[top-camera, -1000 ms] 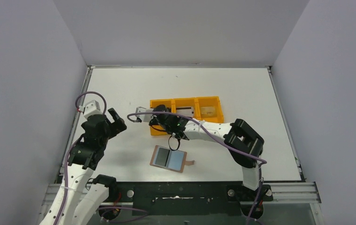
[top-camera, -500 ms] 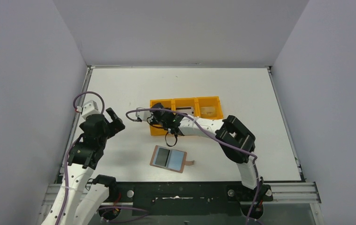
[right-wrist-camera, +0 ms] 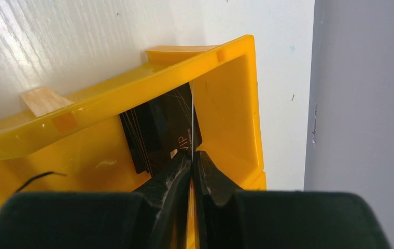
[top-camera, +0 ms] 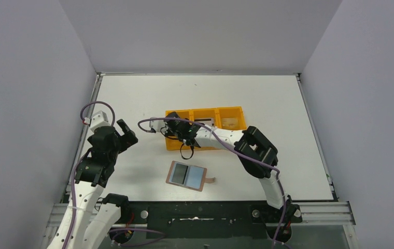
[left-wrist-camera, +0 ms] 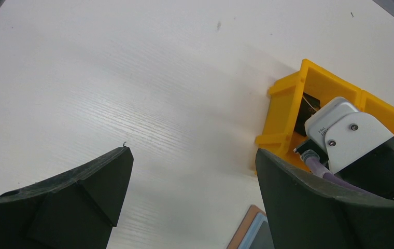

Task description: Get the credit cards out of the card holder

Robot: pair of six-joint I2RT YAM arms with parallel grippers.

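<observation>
Black card (right-wrist-camera: 158,129) inside the left compartment of the orange tray (right-wrist-camera: 226,104); grey card (top-camera: 205,123) in the middle compartment, gold card (top-camera: 230,123) in the right one. Holder (top-camera: 187,175) lies open on the desk (top-camera: 267,98), grey-blue inside up, nearer the arms and apart from the tray. Right fingers (right-wrist-camera: 171,174) reach into the left compartment, pressed almost together with a thin pale line between them; whether they pinch the black card cannot be told. Left fingers (left-wrist-camera: 91,187) spread wide, holding nothing, over bare desk left of the tray.
</observation>
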